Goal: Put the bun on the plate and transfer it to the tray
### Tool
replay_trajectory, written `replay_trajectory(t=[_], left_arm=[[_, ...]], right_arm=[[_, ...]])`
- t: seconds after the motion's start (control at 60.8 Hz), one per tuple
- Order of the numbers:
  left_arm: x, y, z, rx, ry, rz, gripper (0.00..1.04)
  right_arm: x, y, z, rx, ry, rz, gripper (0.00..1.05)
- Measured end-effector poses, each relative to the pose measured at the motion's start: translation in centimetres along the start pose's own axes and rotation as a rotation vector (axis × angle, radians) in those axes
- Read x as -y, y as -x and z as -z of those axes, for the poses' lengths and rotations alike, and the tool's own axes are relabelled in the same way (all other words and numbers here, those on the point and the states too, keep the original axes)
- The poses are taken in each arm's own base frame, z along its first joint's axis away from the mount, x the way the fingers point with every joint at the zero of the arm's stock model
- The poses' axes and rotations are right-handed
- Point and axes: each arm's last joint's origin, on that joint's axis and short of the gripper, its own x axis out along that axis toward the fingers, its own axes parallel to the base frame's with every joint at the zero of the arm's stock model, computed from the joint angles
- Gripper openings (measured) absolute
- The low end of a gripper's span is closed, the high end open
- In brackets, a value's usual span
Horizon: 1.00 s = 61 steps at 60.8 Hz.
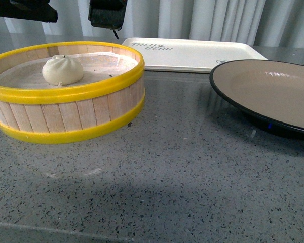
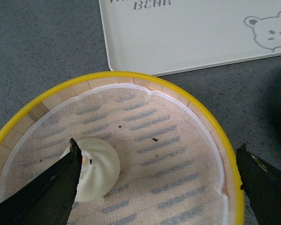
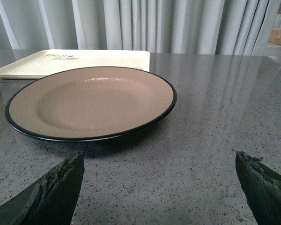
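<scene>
The white pleated bun point(image 1: 63, 70) sits in a yellow-rimmed wooden steamer basket point(image 1: 66, 119) at the left. My left gripper point(image 1: 73, 15) hovers open above the basket. In the left wrist view one fingertip point(image 2: 74, 154) is beside the bun point(image 2: 97, 171) and the other is over the basket's rim, with the gripper point(image 2: 158, 150) empty. The beige plate point(image 1: 273, 91) with a black rim lies at the right, empty. The cream tray point(image 1: 192, 53) lies behind, empty. My right gripper point(image 3: 159, 159) is open and empty, low over the table just in front of the plate point(image 3: 91, 101).
The basket is lined with white mesh cloth point(image 2: 159, 140). The tray point(image 2: 187, 37) lies just beyond the basket, and it also shows behind the plate in the right wrist view point(image 3: 75, 61). Grey speckled tabletop point(image 1: 167, 182) spreads in front. Curtains hang behind.
</scene>
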Motion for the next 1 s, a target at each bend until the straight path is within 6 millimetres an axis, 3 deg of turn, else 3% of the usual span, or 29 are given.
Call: replay_trajectory(t=[0.263, 0.559, 1.003], left_arm=[[-0.6, -2.3, -0.3, -0.051, -0.027, -0.071, 0.98], [-3.3, -3.7, 0.5, -0.145, -0.022, -0.152, 0.98], [-3.3, -5.0, 1.9, -0.216, -0.043, -0.166, 0.98]], right_arm=[[0.0, 0.0, 0.0, 0.0, 0.0, 0.0, 0.96], [0.0, 0.0, 0.0, 0.0, 0.0, 0.0, 0.96], [0.0, 0.0, 0.0, 0.0, 0.0, 0.0, 0.96]])
